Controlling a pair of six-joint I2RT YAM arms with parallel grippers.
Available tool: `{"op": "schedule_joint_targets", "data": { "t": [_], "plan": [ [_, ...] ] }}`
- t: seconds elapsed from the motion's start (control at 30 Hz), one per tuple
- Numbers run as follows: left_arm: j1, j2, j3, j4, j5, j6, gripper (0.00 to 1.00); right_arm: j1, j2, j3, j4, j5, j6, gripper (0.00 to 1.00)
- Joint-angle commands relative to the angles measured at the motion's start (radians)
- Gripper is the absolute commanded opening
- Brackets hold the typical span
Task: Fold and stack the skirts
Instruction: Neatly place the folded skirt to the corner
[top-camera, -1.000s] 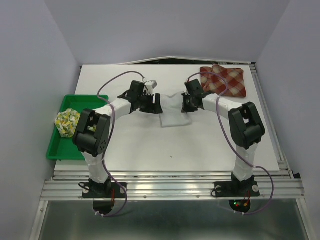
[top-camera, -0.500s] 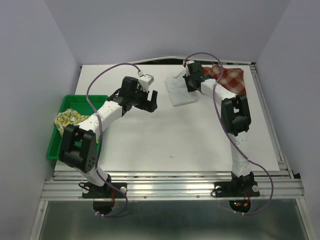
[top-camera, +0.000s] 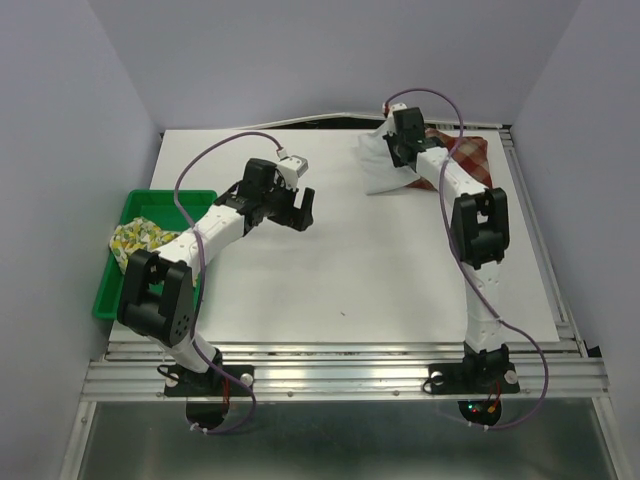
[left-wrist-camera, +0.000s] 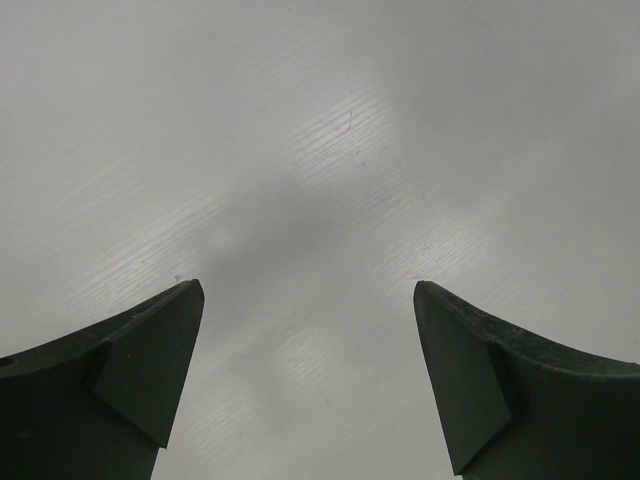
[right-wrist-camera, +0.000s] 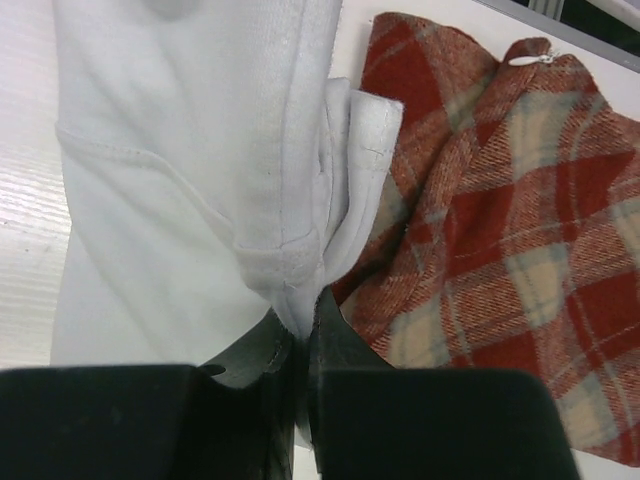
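The plain white skirt (top-camera: 379, 174) hangs folded from my right gripper (top-camera: 394, 157), which is shut on its bunched edge at the far right of the table. In the right wrist view the white skirt (right-wrist-camera: 190, 170) fills the left, pinched at my right gripper (right-wrist-camera: 305, 310), and its edge overlaps the red-and-cream plaid skirt (right-wrist-camera: 500, 230). That plaid skirt (top-camera: 470, 157) lies flat at the back right corner. The fruit-print skirt (top-camera: 134, 241) sits crumpled in the green tray (top-camera: 150, 200). My left gripper (top-camera: 299, 208) (left-wrist-camera: 308, 290) stands open over bare table, holding nothing.
The green tray rests at the table's left edge. Purple cables loop above both arms. A metal rail runs along the table's right edge (top-camera: 535, 230). Grey walls close in the back and both sides.
My right gripper has carried the white skirt from the table's middle to the back right, against the plaid skirt. My left gripper has opened a little wider and risen slightly.
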Motion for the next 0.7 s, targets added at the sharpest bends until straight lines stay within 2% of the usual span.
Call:
{"op": "schedule_joint_targets", "data": {
  "t": [0.0,0.23,0.67],
  "plan": [
    [0.004,-0.043,-0.012,0.02,0.023,0.019,0.99,-0.023,-0.023,0.08,0.028,0.02,-0.053,0.0],
    [0.004,-0.04,-0.013,0.022,0.023,0.017,0.99,-0.086,-0.029,0.114,0.029,0.003,-0.066,0.0],
    [0.004,-0.027,-0.009,0.014,0.027,0.02,0.98,-0.207,-0.072,0.071,0.029,-0.078,-0.002,0.01]
  ]
}}
